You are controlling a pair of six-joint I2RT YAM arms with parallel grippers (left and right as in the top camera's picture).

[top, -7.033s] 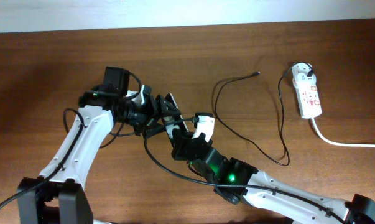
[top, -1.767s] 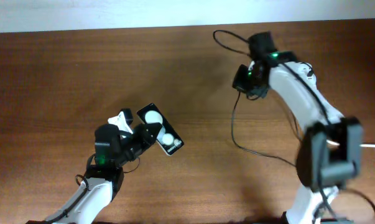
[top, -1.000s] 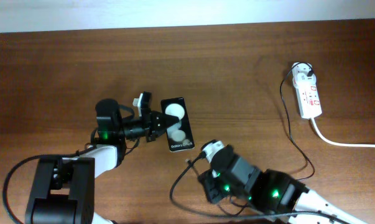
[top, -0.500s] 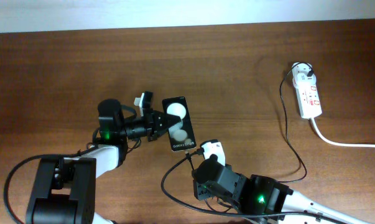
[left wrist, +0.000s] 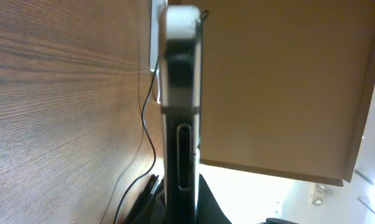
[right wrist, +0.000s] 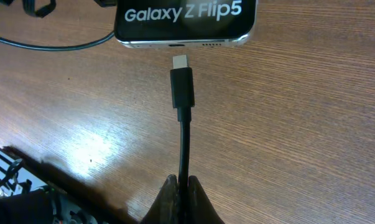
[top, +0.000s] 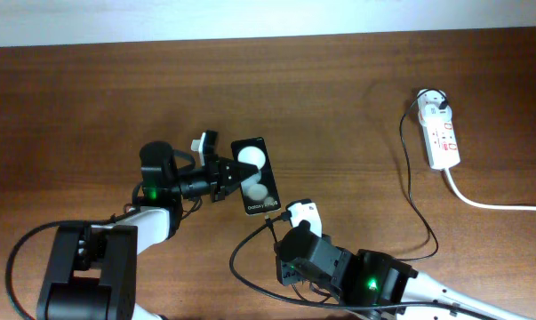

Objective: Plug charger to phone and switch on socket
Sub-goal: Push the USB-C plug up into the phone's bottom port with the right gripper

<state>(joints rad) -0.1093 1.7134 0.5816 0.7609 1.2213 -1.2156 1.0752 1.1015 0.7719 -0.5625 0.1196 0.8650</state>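
Left gripper [top: 223, 175]: clamped on one side edge of the phone [top: 254, 173].
Right gripper [right wrist: 181, 194]: pinching the charger [right wrist: 181, 87], whose tip is just short of the phone's end.
Socket [top: 443, 135]: near the right edge of the table [top: 90, 98].

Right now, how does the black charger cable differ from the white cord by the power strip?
The charger cable is black and thin; the white cord is thicker. The charger cable curves to the right gripper, which pinches it, tip just short of the phone; the white cord lies free, running off the right edge. Both start at the power strip.
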